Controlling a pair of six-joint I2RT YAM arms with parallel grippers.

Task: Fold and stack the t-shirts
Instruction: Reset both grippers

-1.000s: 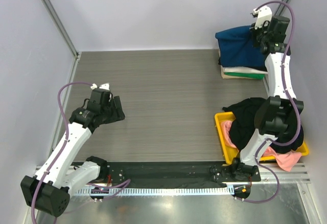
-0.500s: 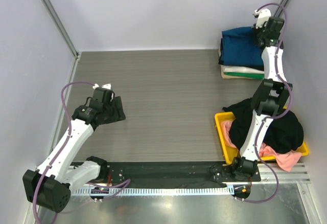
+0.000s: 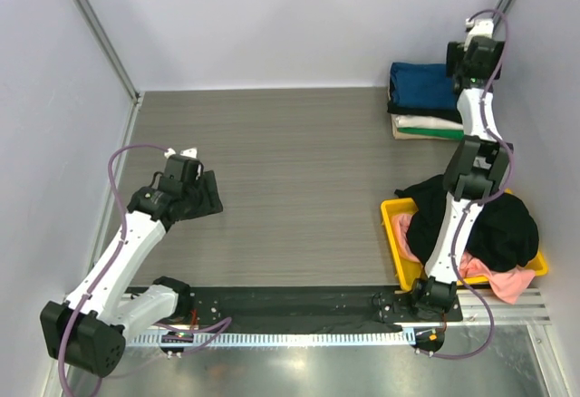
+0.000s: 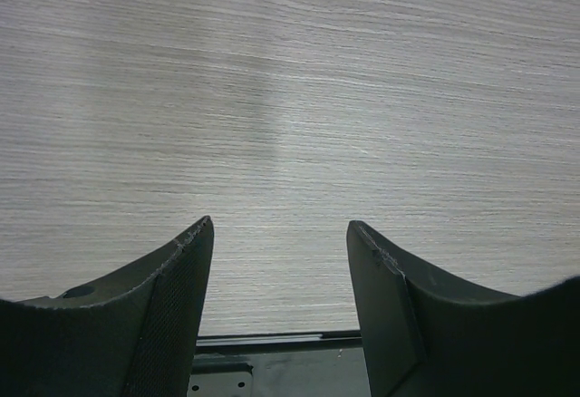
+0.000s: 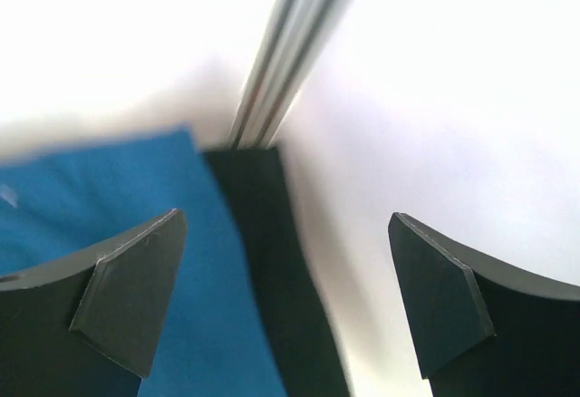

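Three smooth pale walls (image 3: pixel 272 25) hem the grey wood-grain bench (image 3: pixel 299 161). The left pincer (image 4: pixel 280 223) gapes partly open over it. The right pincer (image 5: pixel 285 216), fully open, hangs above flat folded t-shirts (image 3: pixel 422 98) at two o'clock.

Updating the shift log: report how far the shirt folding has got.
Done: a folded stack sits in the far right corner, a blue shirt on top.
In hand: nothing. The right claw, over the stack's far edge, and the left claw, over the table, are both open.
Left: a black shirt and a pink shirt lie heaped in the bin.
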